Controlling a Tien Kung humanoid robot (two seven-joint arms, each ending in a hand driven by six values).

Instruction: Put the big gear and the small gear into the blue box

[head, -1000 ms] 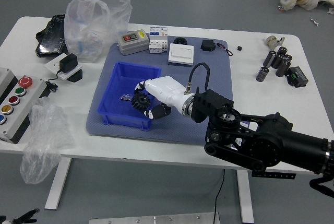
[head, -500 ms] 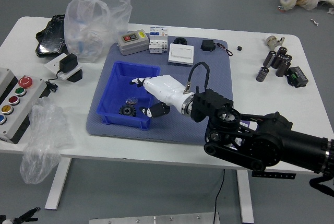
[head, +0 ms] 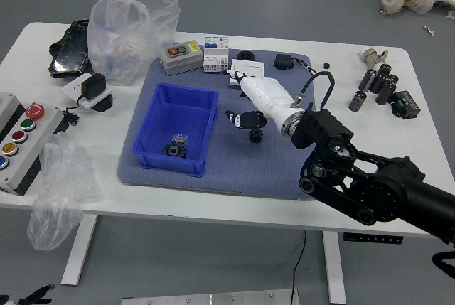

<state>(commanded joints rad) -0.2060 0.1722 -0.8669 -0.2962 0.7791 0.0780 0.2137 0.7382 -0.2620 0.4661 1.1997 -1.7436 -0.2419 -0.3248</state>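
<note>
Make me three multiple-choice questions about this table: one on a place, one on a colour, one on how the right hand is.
1. Where in the blue box is the black gear?
A) Far end
B) Near end
C) On the left rim

2. What colour is the biggest button on the control panel?
A) Red
B) Green
C) Blue

3. How is the right hand?
A) Clenched in a fist
B) Gripping the box
C) Open, fingers spread

Key:
1 B: it lies by the near wall.
2 A: its cap is red.
3 C: thumb and fingers stand apart.
</note>
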